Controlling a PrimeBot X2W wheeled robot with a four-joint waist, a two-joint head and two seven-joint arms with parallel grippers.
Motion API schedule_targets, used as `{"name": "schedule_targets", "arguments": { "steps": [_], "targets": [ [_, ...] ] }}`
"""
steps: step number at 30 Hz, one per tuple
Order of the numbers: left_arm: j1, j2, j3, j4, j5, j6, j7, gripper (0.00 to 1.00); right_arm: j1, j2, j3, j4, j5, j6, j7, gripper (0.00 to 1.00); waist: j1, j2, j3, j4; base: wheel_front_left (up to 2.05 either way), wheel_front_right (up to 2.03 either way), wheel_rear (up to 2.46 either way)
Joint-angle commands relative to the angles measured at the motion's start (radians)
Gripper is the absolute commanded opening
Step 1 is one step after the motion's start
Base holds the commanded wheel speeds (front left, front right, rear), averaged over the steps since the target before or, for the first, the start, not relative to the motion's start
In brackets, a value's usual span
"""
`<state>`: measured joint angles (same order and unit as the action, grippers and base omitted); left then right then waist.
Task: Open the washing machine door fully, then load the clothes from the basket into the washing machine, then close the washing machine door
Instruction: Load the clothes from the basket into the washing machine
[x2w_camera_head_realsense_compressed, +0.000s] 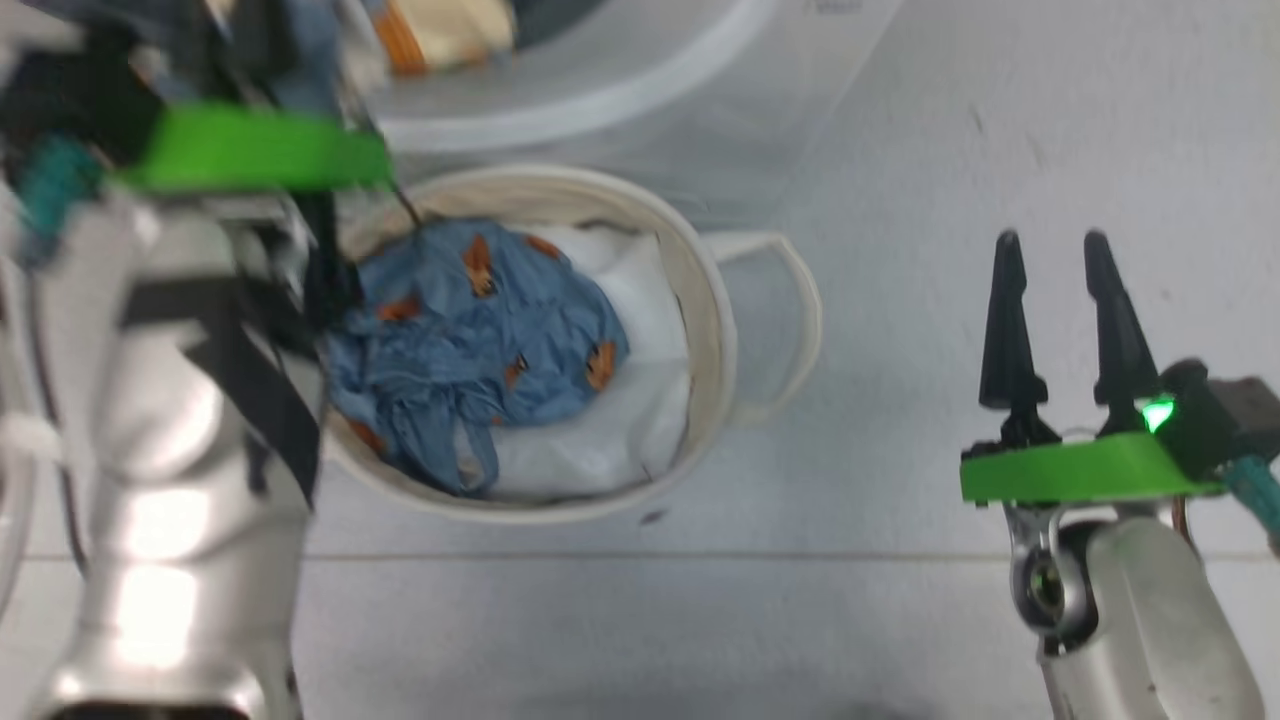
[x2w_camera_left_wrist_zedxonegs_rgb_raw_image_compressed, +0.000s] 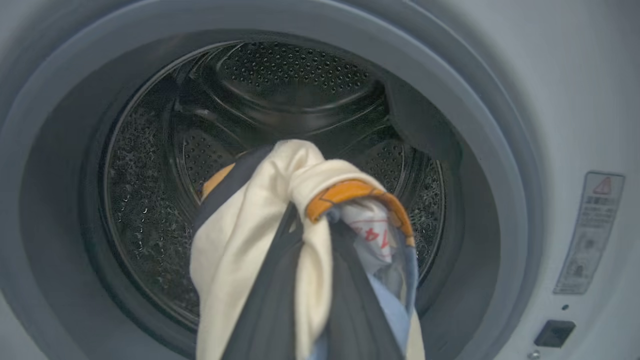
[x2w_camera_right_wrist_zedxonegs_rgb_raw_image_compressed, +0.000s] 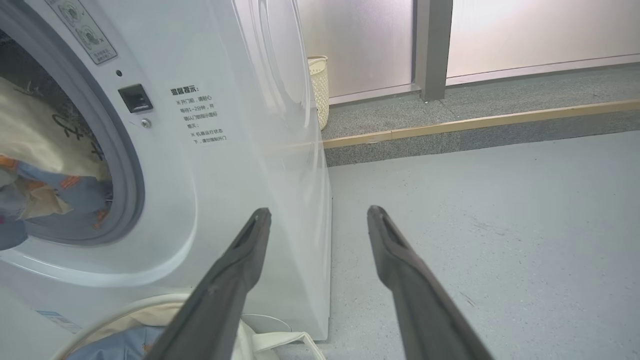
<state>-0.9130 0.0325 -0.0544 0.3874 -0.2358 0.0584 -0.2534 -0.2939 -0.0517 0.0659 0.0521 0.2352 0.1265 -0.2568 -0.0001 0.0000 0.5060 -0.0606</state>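
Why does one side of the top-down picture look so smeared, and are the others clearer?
Head view: the left arm is smeared, with glare on its shell; the right claw is crisper. Left wrist view: the drum holes are sharp, the cream garment softer. Right wrist view: crisp, though the washing machine wall seems to bow.

With the basket as landmark, I see clothes in it, the washing machine just behind, my right gripper well right.
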Motion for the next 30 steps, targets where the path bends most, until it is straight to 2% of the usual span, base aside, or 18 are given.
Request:
{"name": "schedule_targets", "arguments": {
  "steps": [1,5,9,13,17,24,26,27,28,30],
  "targets": [
    [-0.037,0.032,0.036,-0.024,0.010,-0.007,-0.008,0.00,-0.012,0.001,0.026,-0.036,0.006,0.004,-0.005,1.00,0.0001,0.0000,0.088,-0.052,0.00,0.00,0.00],
    [-0.195,0.068,0.093,0.051,0.024,-0.034,-0.008,0.00,-0.049,0.001,0.039,-0.042,0.025,0.004,-0.005,1.00,0.0001,0.0000,0.166,-0.091,0.00,0.00,0.00],
    [-0.337,0.102,0.123,0.144,0.053,-0.042,-0.008,0.00,-0.076,0.001,0.043,-0.047,0.043,0.004,-0.005,1.00,0.0001,0.0000,0.227,-0.117,0.00,0.00,0.00],
    [-0.439,0.120,0.143,0.226,0.077,-0.042,-0.008,0.00,-0.093,0.001,0.045,-0.047,0.048,0.004,-0.005,1.00,0.0001,0.0000,0.261,-0.127,0.00,0.00,0.00],
    [-0.510,0.134,0.162,0.263,0.085,-0.072,-0.008,0.00,-0.107,0.001,0.052,-0.046,0.046,0.004,-0.005,1.00,0.0001,0.0000,0.278,-0.138,0.00,0.00,0.00],
    [-0.587,0.121,0.195,0.222,0.111,-0.092,-0.008,0.00,-0.126,0.001,0.068,-0.050,0.029,0.004,-0.005,1.00,0.0001,0.0000,0.303,-0.138,0.00,0.00,0.00],
    [-0.584,0.109,0.194,0.255,0.121,-0.097,-0.008,0.00,-0.127,0.001,0.069,-0.048,0.023,0.004,-0.005,1.00,0.0001,0.0000,0.303,-0.134,0.00,0.00,0.00],
    [-0.587,0.106,0.192,0.272,0.126,-0.100,-0.008,0.07,-0.127,0.001,0.069,-0.048,0.022,0.004,-0.005,1.00,0.0001,0.0000,0.303,-0.133,0.00,0.00,0.00],
    [-0.591,0.105,0.196,0.276,0.132,-0.096,-0.008,0.96,-0.128,0.001,0.069,-0.047,0.020,0.004,-0.005,1.00,0.0001,0.0000,0.305,-0.132,0.00,0.00,0.00],
    [-0.592,0.101,0.201,0.315,0.136,-0.094,-0.008,1.00,-0.130,0.001,0.070,-0.046,0.017,0.004,-0.005,1.00,0.0001,0.0000,0.304,-0.130,0.00,0.00,0.00]
  ]
}}
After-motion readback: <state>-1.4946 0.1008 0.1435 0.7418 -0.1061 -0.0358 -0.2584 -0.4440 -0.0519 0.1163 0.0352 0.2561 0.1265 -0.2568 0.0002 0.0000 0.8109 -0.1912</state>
